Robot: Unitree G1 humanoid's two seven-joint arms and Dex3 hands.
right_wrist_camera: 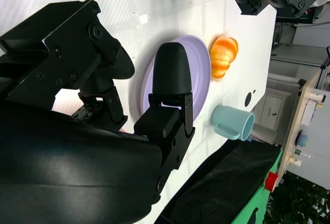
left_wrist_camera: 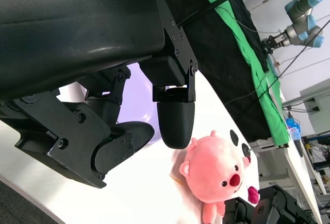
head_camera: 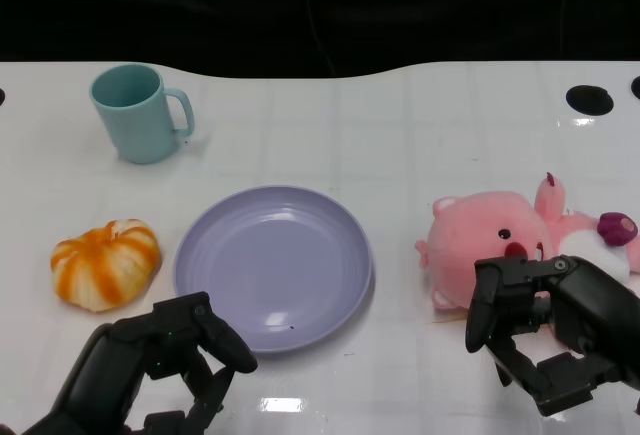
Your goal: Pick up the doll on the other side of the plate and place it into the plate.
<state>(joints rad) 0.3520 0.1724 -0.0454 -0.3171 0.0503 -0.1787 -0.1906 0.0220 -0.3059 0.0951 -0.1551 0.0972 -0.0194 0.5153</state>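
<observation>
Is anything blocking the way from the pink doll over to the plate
Nothing visible does. The doll lies on bare table just right of the plate, which holds nothing. The right hand hovers at the doll's near side, fingers apart. The pumpkin and mug sit on the plate's left side.

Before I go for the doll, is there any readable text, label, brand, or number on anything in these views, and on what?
None can be read.
Doll: face markings only, no text.
Plate, mug, pumpkin toy: plain, no lettering.
Left hand and right hand: black shells, no legible marking.
Background cabinet in the right wrist view: small fittings, too small to tell.
</observation>
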